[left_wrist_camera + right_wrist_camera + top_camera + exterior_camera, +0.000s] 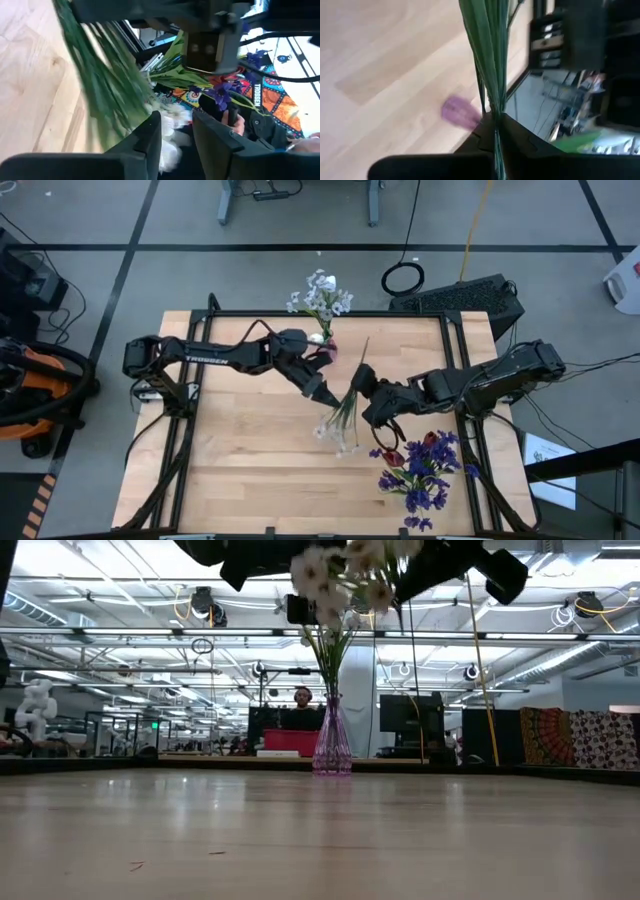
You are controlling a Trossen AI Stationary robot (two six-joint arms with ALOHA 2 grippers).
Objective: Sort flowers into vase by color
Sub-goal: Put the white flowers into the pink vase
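Hovering mid-counter, the left pincer (328, 395) was held parted beside the white flowers (338, 430). Their stems (490, 65) were clamped by the right pincer (358, 376), blossoms hanging. For a clean handover, the stems would be gripped before release, then steered to the far vase (329, 343).

Wooden table (250, 440) centre frame, black keyboard (462, 297) upper right, possibly a vacuum (30, 395) far left

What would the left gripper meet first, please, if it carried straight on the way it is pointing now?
Most likely the white flower bunch held by the right gripper: the left gripper points straight at its stems, almost touching them. Whether it already touches is unclear.
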